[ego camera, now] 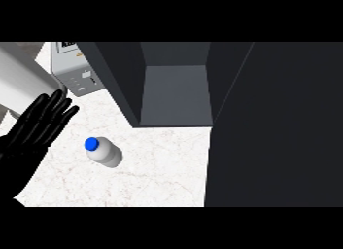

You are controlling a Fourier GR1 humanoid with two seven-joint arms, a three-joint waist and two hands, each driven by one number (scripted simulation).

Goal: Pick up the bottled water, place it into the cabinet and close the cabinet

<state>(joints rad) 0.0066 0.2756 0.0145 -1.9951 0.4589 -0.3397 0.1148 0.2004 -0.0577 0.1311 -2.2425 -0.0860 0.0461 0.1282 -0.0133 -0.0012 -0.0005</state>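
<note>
Black and glossy, the left hand [38,124] shows at the view's left side, its fingers [58,104] straight and spread, pointing up and away, holding nothing. It rests above the left part of the worktop [160,170], which is pale marble with faint reddish veins. The right hand shows nowhere in the head view.

Just right of the left hand, apart from it, stands the bottled water [104,151]: a small white bottle with a blue cap [92,143], seen from steeply above. It sits on the open marble, in front of the cabinet and a little left of its opening.

Farther back comes the cabinet [175,92], dark grey, its inside open to view with a lighter grey floor. Its door [282,126] is swung open and fills the view's right side as a broad, dark panel that reaches down to the lower edge.

Beyond the hand, at the far left, a grey appliance [77,68] with small markings on its face stands beside the cabinet's left wall, and a white slanted surface [12,82] lies to its left.
</note>
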